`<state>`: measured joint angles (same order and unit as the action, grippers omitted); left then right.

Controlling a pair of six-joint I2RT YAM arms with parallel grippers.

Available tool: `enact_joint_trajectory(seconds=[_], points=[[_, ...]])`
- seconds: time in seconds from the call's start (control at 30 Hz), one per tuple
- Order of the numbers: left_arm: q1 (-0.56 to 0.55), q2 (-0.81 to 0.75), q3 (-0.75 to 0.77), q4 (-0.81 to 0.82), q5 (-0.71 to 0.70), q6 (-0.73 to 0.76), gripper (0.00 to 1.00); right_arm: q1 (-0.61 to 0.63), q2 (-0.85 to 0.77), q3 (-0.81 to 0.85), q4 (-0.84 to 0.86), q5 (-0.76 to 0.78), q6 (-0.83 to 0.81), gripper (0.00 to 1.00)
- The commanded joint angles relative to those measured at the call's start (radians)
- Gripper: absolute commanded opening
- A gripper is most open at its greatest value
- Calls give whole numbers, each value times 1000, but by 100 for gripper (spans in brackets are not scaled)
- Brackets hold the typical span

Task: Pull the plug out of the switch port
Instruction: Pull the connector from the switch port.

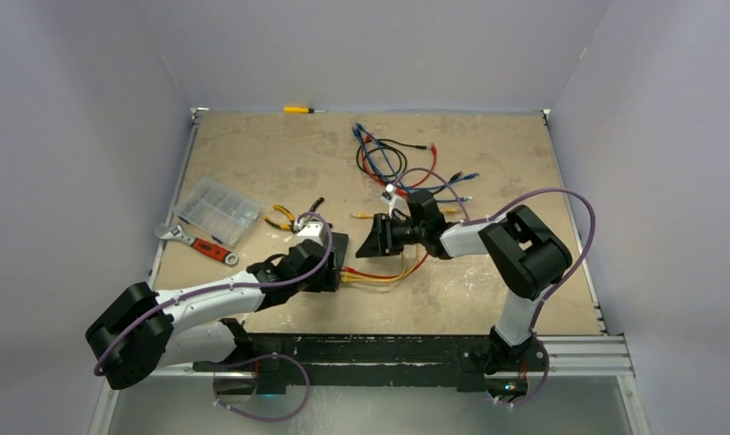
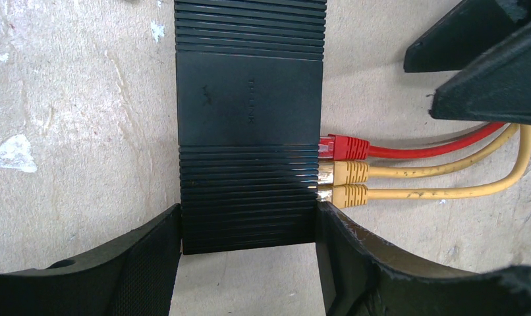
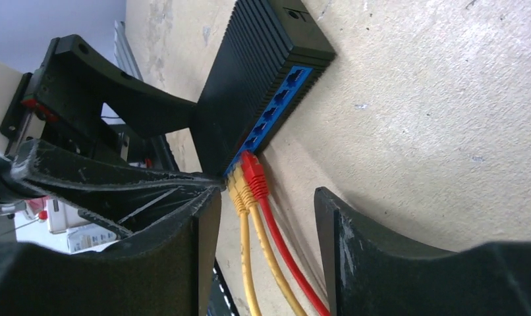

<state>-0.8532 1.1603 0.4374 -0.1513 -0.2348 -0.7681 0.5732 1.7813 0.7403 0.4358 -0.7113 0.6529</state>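
Observation:
The black ribbed switch lies flat on the table, and my left gripper is shut on its near end, one finger pressed to each long side. Three plugs sit side by side in its blue port face: a red plug and two yellow plugs. Their cables run off toward my right gripper. That gripper stands open just behind the plugs, with the red cable and yellow cables passing below its fingers untouched. From above, the right gripper faces the switch.
At the left lie a clear compartment box, a red-handled wrench and yellow pliers. A yellow screwdriver rests at the far edge. A tangle of loose cables lies behind the right arm.

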Motion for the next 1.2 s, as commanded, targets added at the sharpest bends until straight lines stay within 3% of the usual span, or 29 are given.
enact_joint_trajectory(seconds=[0.0, 0.33, 0.43, 0.53, 0.63, 0.8, 0.9, 1.17], points=[[-7, 7, -37, -72, 45, -23, 0, 17, 54, -6, 130, -41, 49, 53], [-7, 10, -37, -72, 44, -22, 0, 75, 145, 2, 209, -65, 97, 49], [-6, 12, -37, -73, 44, -21, 0, 88, 176, 11, 225, -70, 105, 37], [-6, 11, -38, -76, 43, -20, 0, 97, 197, 17, 241, -79, 116, 32], [-7, 10, -39, -76, 42, -20, 0, 103, 212, 25, 254, -88, 123, 32], [-7, 9, -39, -76, 43, -22, 0, 109, 220, 43, 255, -91, 128, 41], [-6, 7, -39, -76, 43, -21, 0, 111, 230, 51, 258, -91, 129, 42], [-6, 10, -39, -77, 43, -16, 0, 115, 272, 77, 271, -82, 128, 28]])
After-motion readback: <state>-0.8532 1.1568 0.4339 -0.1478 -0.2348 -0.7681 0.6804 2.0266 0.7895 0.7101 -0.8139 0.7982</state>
